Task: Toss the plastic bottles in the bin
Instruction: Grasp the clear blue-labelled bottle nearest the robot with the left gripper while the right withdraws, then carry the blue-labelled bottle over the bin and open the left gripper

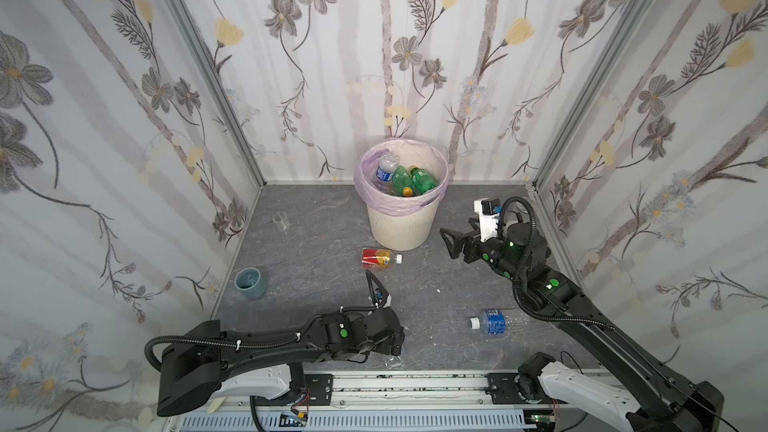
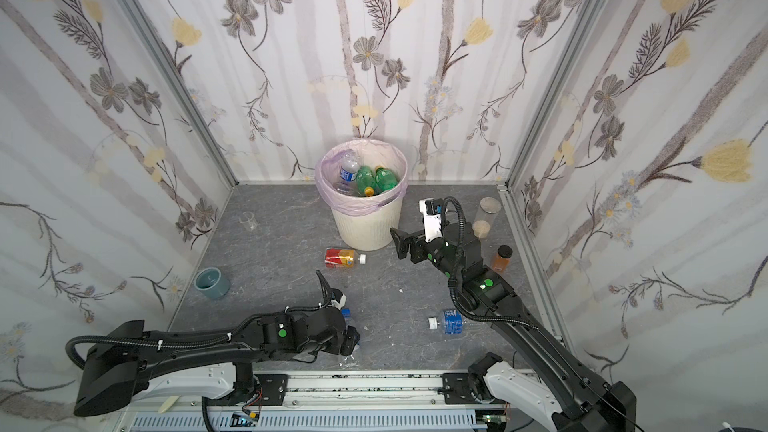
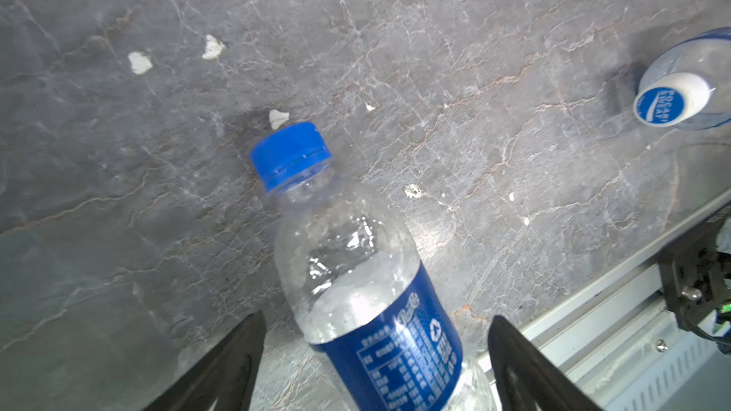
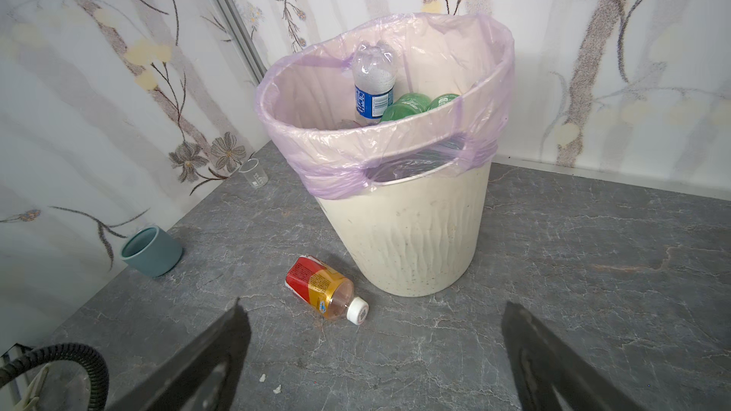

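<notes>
A clear bottle [image 3: 356,270] with a blue cap and blue label lies on the grey table between the fingers of my left gripper [image 3: 375,316]. The gripper is open, with a gap on each side of the bottle. In both top views the left arm hides most of this bottle [image 2: 345,312]. A red-and-yellow bottle [image 1: 376,258] lies in front of the bin [image 1: 399,230]. The bin holds a clear bottle [image 1: 385,170] and two green ones [image 1: 411,180]. Another blue-labelled bottle [image 1: 492,322] lies near the right arm. My right gripper [image 1: 448,243] hovers open and empty beside the bin.
A grey-blue cup [image 1: 250,283] and a small clear beaker [image 1: 281,220] stand at the left wall. A clear jar of grains [image 2: 486,218] and an amber jar [image 2: 502,258] stand behind the right arm. Flowered walls close three sides; a metal rail [image 1: 415,384] runs along the front.
</notes>
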{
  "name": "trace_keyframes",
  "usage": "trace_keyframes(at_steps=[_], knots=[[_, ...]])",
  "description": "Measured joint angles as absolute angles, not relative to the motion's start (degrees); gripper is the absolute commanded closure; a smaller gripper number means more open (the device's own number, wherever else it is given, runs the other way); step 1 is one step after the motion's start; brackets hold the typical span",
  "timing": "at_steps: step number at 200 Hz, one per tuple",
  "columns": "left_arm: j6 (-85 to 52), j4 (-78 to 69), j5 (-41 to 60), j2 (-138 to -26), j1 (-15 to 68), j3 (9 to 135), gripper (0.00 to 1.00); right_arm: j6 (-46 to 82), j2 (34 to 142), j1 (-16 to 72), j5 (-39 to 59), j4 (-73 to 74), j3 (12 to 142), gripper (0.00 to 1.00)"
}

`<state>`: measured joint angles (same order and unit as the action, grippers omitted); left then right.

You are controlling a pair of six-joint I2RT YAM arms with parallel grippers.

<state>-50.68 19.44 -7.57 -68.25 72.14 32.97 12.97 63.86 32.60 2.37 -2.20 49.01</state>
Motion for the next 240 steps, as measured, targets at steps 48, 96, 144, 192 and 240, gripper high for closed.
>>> trace_keyframes(at_steps=[48,96,144,192,240], knots=[[-51.6,17.2,-9.8,-76.9,73.4,35.5,0.39,13.0,61.4,32.5,1.6,-1.6,46.2,0.00],[-50.9,15.7,-11.3,-77.6,73.4,35.9,0.53,14.0,57.6,32.4,0.9,-0.8,42.0,0.00],[-49.5,15.7,-14.4,-73.0,73.0,35.8,0.59,14.1,55.7,32.3,-0.4,-1.9,40.5,0.00],[-44.6,16.1,-20.1,-59.9,72.2,36.6,0.59,14.1,55.1,32.2,-1.7,-2.3,38.9,0.01],[-35.1,16.1,-35.3,-44.8,71.8,41.3,0.59,14.6,55.4,32.2,-3.3,-2.5,36.6,0.02]])
